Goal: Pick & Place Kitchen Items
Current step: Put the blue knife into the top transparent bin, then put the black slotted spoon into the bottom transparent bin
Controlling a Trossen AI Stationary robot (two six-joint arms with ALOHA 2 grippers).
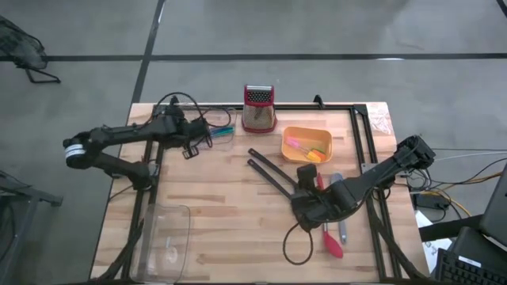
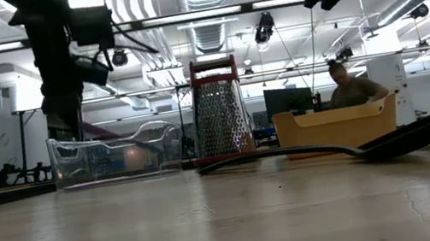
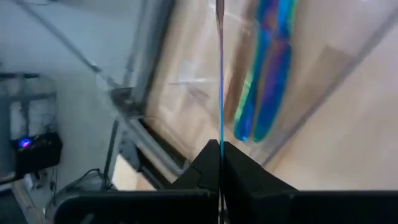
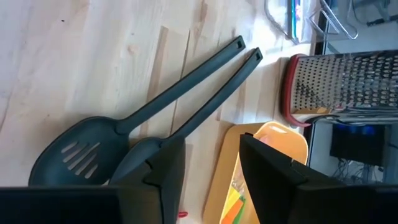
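My right claw is hanging open over the black spoons; left claw is clenched over the clear tray; most utensils still waiting.

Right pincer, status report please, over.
Right pincer open, over two black utensils' heads. Left pincer shut above clear tray. Orange tub below, to one side.

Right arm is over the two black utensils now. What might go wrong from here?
The right gripper, jaws apart, sits over the black solid spoon, which lies against the black slotted spoon; closing lower down could catch or shove both. The orange plastic tub is well below the fingers but might get nudged on the way down. The left gripper is shut above a clear plastic tray.
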